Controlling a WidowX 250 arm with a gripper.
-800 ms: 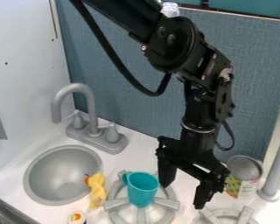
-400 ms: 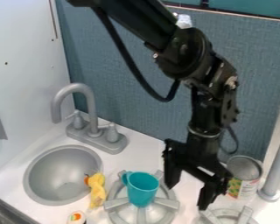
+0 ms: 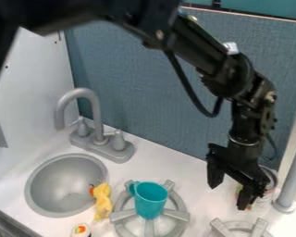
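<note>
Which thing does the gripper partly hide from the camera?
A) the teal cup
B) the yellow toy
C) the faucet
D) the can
D: the gripper, its fingers apart, hangs in front of the can and covers part of it, while the teal cup stands in full view.

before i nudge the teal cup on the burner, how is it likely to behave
The teal cup will probably stay stiff, as its smooth walls look like hard plastic. It may tip rather than slide, since it narrows towards its base and the burner has raised bars that could catch it. Its handle would likely stop it rolling far.
</note>
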